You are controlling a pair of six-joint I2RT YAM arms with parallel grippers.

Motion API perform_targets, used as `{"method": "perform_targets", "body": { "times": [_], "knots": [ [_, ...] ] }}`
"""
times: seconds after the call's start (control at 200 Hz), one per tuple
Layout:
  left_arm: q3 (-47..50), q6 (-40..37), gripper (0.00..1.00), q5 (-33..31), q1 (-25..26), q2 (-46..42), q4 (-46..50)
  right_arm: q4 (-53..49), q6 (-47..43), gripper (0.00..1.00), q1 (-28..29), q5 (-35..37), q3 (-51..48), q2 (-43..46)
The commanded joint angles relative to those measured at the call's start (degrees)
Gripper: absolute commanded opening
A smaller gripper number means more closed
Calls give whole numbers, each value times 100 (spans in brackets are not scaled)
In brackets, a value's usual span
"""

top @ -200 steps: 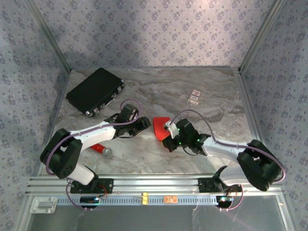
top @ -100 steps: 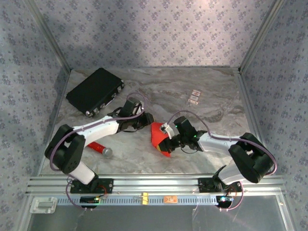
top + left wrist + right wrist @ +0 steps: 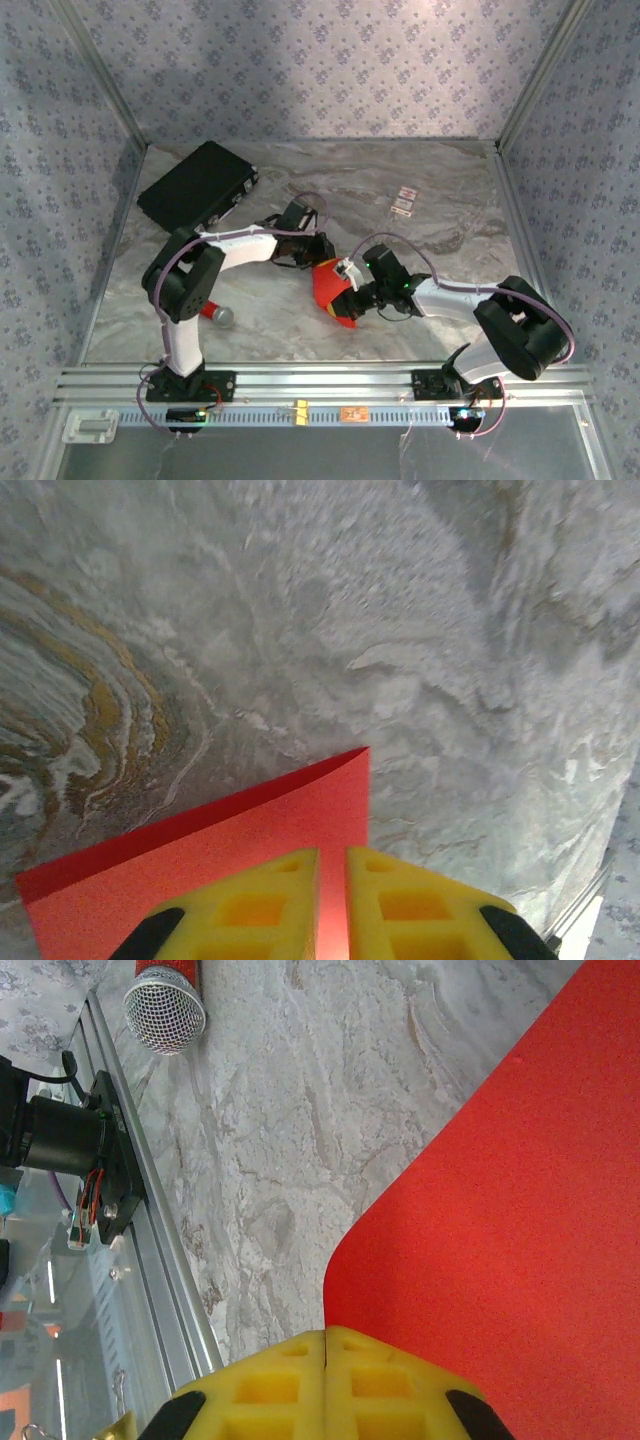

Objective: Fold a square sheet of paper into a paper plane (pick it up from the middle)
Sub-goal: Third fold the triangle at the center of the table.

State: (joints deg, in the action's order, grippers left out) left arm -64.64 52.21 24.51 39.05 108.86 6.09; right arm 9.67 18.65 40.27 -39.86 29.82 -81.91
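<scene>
Left fingers (image 3: 290,880) are closing on the red sheet (image 3: 200,860) (right fingers (image 3: 270,1370) pinch it)

Two grippers, left gripper (image 3: 333,856) and right gripper (image 3: 326,1341), with one sheet (image 3: 325,286) between them; one case (image 3: 195,190) beyond the left gripper, one red cylinder (image 3: 165,1002) to the left of it; two small cards (image 3: 401,208) beyond the right gripper

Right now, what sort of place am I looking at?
Probably a robot test cell, not a home: a grey marble-patterned tabletop boxed in by blue patterned wall panels on metal framing, and two white-and-black robot arms bolted to a ribbed aluminium rail at its near edge.
</scene>
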Motion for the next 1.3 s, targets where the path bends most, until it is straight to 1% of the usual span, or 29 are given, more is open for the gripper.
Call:
{"method": "perform_targets", "body": {
  "times": [0.0,0.135,0.185,0.44,0.954,1.294],
  "knots": [
    [-188,-199,14,173,73,220,248,31,49,0,-41,29,-8,-114],
    [-269,-355,14,100,107,445,507,-51,-1,0,-67,90,38,-147],
    [-340,-424,12,68,126,533,656,-78,-10,0,-77,131,63,-158],
    [-653,-766,12,-231,275,765,1233,-208,-54,0,-147,351,135,-191],
    [-573,-712,11,-280,295,773,1158,-755,-213,0,-327,1485,208,-167],
    [-506,-677,11,-281,294,733,1100,-842,-187,0,-315,1801,213,-76]
  ]
}}
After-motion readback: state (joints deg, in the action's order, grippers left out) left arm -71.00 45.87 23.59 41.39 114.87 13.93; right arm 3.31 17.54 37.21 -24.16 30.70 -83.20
